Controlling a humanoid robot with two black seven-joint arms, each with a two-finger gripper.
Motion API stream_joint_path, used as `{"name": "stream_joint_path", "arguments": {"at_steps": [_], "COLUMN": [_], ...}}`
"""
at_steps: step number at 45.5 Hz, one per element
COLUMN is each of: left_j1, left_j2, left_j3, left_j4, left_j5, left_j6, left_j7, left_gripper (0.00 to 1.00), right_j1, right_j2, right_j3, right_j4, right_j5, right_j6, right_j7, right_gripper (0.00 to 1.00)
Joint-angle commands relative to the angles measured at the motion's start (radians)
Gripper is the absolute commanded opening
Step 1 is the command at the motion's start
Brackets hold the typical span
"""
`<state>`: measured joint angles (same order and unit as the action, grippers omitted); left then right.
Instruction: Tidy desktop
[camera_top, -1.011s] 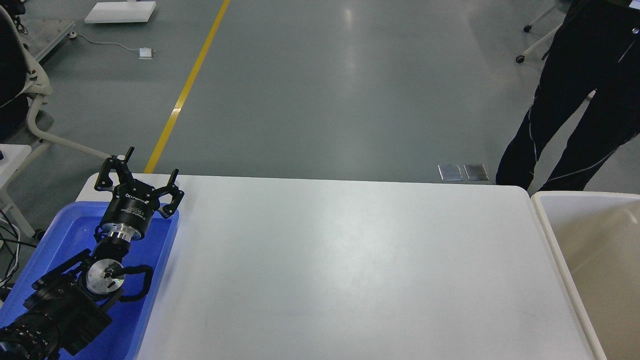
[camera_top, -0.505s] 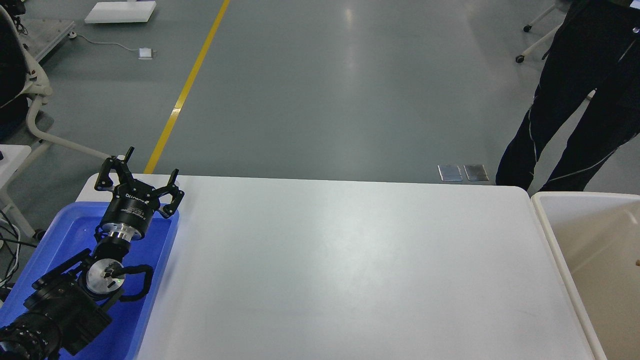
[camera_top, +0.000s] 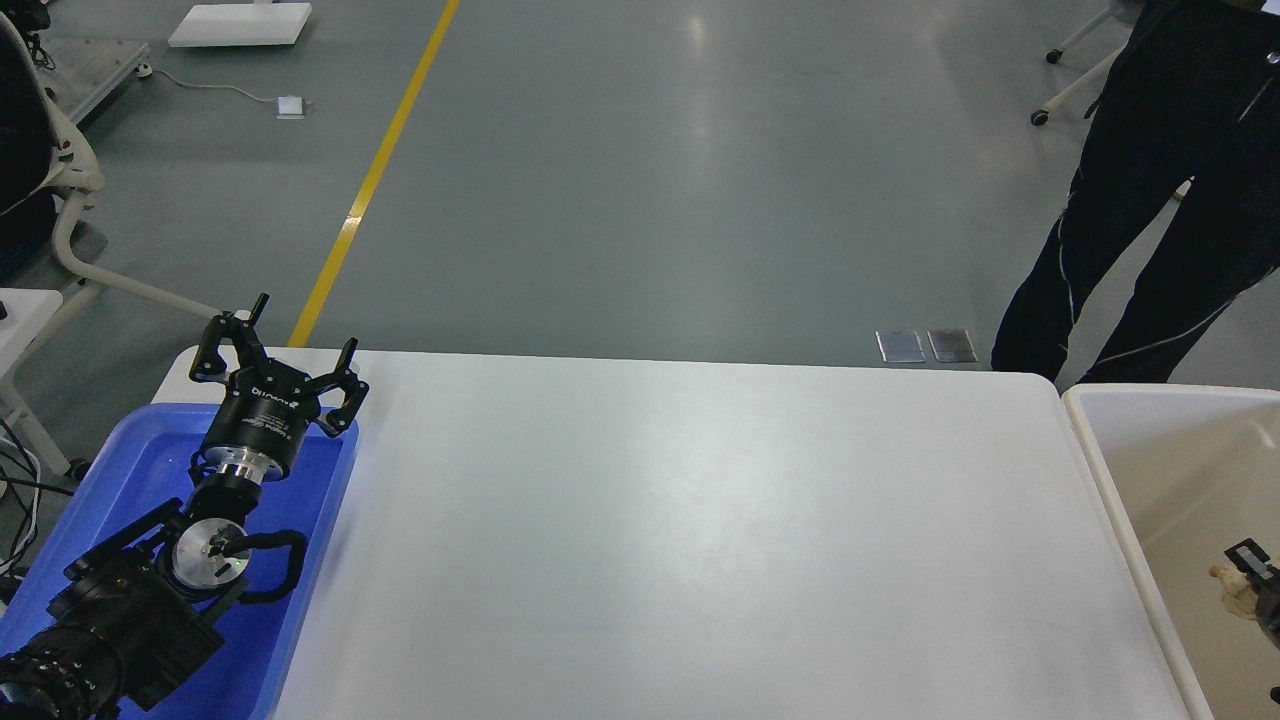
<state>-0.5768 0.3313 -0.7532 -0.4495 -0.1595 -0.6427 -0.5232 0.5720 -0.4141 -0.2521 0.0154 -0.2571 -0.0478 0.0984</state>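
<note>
The desktop (camera_top: 700, 520) is a wide glossy white tabletop with nothing lying on it. My left gripper (camera_top: 305, 322) is open and empty, held above the far right corner of the blue tray (camera_top: 120, 470) at the desktop's left end. A small black part of my right gripper (camera_top: 1255, 562) shows at the right edge, inside the off-white bin (camera_top: 1090, 440). A pale crumpled lump (camera_top: 1232, 590) sits right by it. I cannot tell whether the fingers hold it.
A person in black trousers (camera_top: 1150, 200) stands beyond the table's far right corner. A chair (camera_top: 70, 220) and a small white table stand at the left. A yellow line (camera_top: 370, 180) runs along the grey floor beyond the table.
The black tip of my right gripper and the pale lump have come into view at the right edge inside the bin. My left arm has not moved.
</note>
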Motion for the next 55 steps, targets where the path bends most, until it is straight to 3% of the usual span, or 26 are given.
{"name": "stream_joint_path", "arguments": {"at_steps": [1,15,22,24,27,55], "left_j1": [0.000,0.000,0.000,0.000,0.000,0.000], "left_j2": [0.000,0.000,0.000,0.000,0.000,0.000], "left_j3": [0.000,0.000,0.000,0.000,0.000,0.000], "left_j4": [0.000,0.000,0.000,0.000,0.000,0.000], "left_j5": [0.000,0.000,0.000,0.000,0.000,0.000], "left_j6": [0.000,0.000,0.000,0.000,0.000,0.000], "left_j7": [0.000,0.000,0.000,0.000,0.000,0.000], "left_gripper": [1.00,1.00,1.00,1.00,1.00,1.00], "right_j1": [-0.008,0.008,0.026,0.032,0.048,0.336], "right_j2": [0.011,0.008,0.002,0.001,0.001,-0.078], "right_j3": [0.005,0.007,0.005,0.005,0.005,0.358], "right_j4": [0.000,0.000,0.000,-0.002,0.000,0.014], "right_j5": [0.002,0.002,0.002,0.001,0.002,0.002], "right_j6": [-0.004,-0.029,-0.095,-0.107,-0.113,-0.049], "right_j7": [-0.002,0.001,0.004,0.004,0.007,0.012], "right_gripper": [0.00,0.01,0.74,0.88,0.97,1.00]}}
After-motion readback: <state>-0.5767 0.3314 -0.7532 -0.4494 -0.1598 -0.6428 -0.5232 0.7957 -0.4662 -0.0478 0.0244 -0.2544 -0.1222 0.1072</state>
